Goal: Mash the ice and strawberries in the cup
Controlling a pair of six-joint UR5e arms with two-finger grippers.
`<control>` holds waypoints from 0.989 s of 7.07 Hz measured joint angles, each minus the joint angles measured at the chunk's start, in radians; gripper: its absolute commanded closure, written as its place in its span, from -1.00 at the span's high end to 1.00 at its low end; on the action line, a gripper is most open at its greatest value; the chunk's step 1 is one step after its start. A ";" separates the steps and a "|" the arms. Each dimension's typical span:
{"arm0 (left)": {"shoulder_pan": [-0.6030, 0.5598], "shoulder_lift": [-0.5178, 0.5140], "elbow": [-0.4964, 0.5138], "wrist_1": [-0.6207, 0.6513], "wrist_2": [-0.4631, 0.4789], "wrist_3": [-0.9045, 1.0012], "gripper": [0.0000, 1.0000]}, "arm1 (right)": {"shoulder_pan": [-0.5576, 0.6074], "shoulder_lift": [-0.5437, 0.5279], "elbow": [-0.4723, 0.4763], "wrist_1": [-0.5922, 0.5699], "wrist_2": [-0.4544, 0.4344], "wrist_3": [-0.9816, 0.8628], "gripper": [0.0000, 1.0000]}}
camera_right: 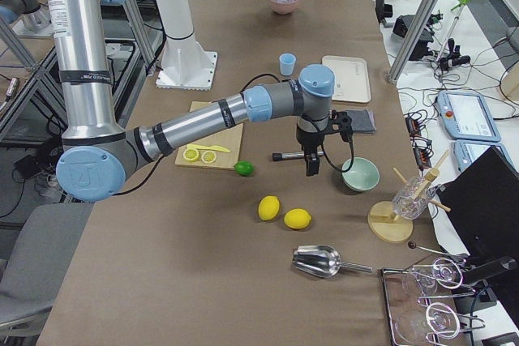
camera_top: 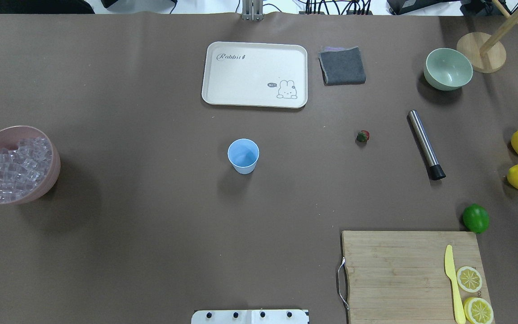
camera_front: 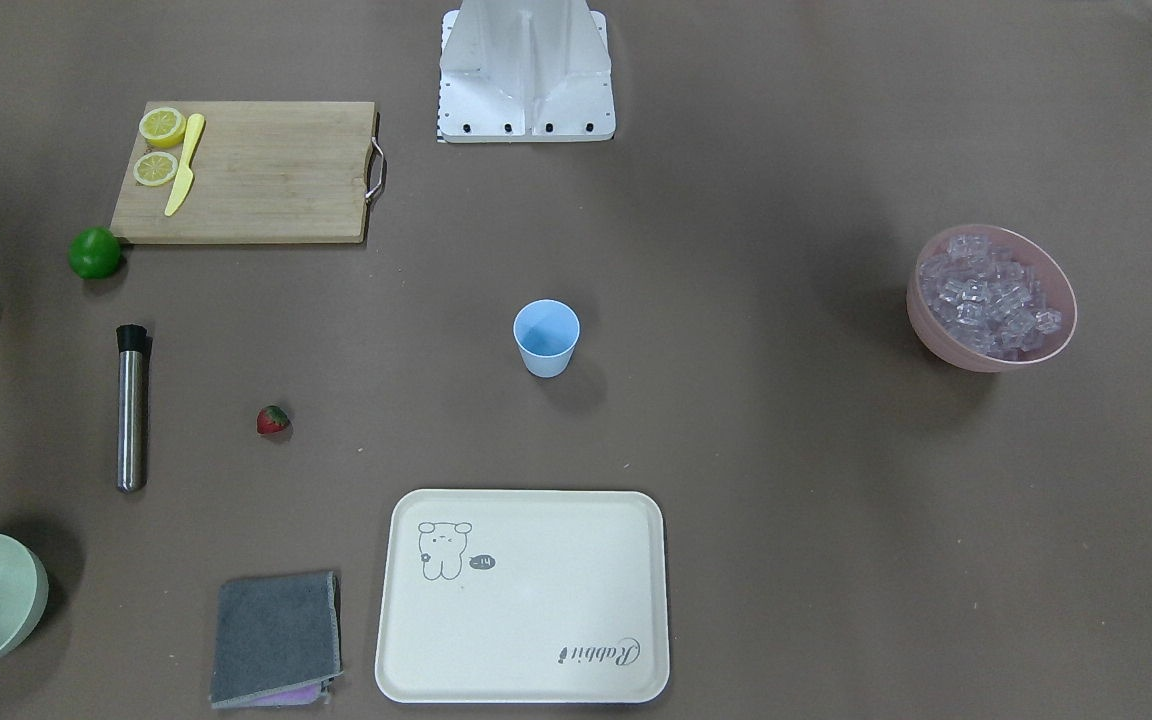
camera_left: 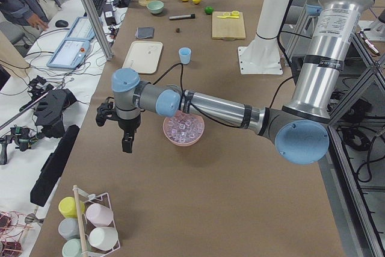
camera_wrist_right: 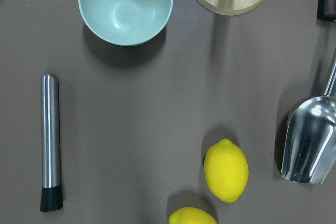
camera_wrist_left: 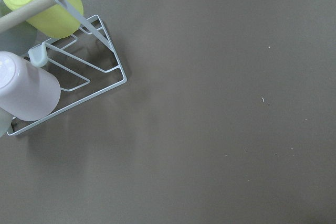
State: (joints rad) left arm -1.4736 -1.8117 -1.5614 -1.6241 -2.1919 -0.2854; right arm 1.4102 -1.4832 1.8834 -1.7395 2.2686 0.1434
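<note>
The strawberry [camera_front: 273,421], probably light and slick, wants a mid-body pinch; whether the left gripper [camera_left: 126,146] or right gripper [camera_right: 311,168] stands open cannot be told.

The left gripper [camera_left: 127,145] and the right gripper [camera_right: 311,168] show only in the side views, so how their jaws stand cannot be told. The overhead view's left edge clips the pink bowl [camera_top: 50,181], the right wrist view's right edge cuts the metal scoop [camera_wrist_right: 310,140], and the strawberry [camera_left: 177,29] is a dark speck from the left side
</note>
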 measured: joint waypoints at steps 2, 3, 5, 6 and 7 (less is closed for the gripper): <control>0.005 -0.006 -0.002 -0.003 0.037 0.001 0.95 | 0.001 -0.005 0.003 0.000 0.001 0.001 1.00; 0.007 -0.007 -0.006 -0.006 0.045 0.003 0.95 | 0.001 -0.005 0.003 0.000 0.001 0.001 1.00; 0.008 -0.007 -0.023 -0.007 0.048 0.006 0.96 | 0.001 0.001 0.003 0.000 0.000 0.002 1.00; 0.008 -0.006 -0.034 -0.006 0.048 0.006 0.95 | 0.001 0.003 0.002 0.000 0.000 0.002 1.00; 0.008 -0.002 -0.045 -0.003 0.045 0.006 0.95 | 0.001 0.007 0.000 0.000 0.000 0.002 1.00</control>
State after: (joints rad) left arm -1.4656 -1.8140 -1.6063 -1.6276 -2.1472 -0.2799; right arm 1.4113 -1.4767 1.8838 -1.7395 2.2684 0.1456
